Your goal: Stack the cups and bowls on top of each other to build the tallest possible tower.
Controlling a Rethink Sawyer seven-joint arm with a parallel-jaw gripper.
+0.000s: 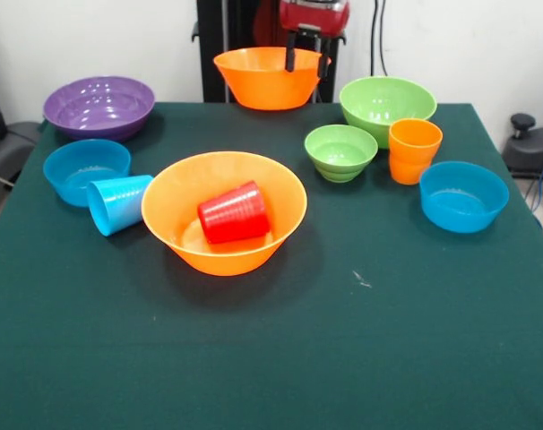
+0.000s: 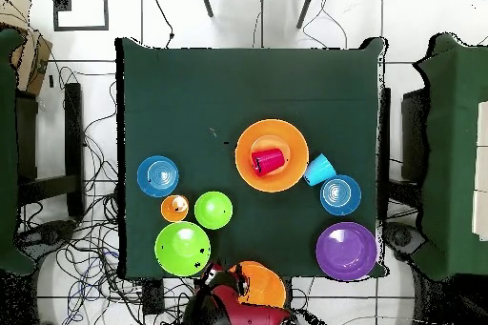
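My gripper (image 1: 305, 61) hangs open at the table's far edge, its two dark fingers over a large orange bowl (image 1: 262, 90), (image 2: 265, 285). A second large orange bowl (image 1: 224, 242), (image 2: 286, 178) sits mid-table with the red cup (image 1: 234, 213), (image 2: 268, 161) lying on its side inside. The light blue cup (image 1: 119, 203), (image 2: 319, 170) lies tipped against that bowl's rim. The orange cup (image 1: 414, 150), (image 2: 174, 208) stands upright beside the small green bowl (image 1: 340, 150), (image 2: 213, 210). No tower shows.
The purple bowl (image 1: 99, 106), (image 2: 346, 251) and one small blue bowl (image 1: 86, 170), (image 2: 340, 194) sit on one side. The large green bowl (image 1: 386, 107), (image 2: 182, 248) and the other small blue bowl (image 1: 463, 195), (image 2: 157, 175) sit opposite. Bare green cloth (image 1: 343, 358) covers the near half.
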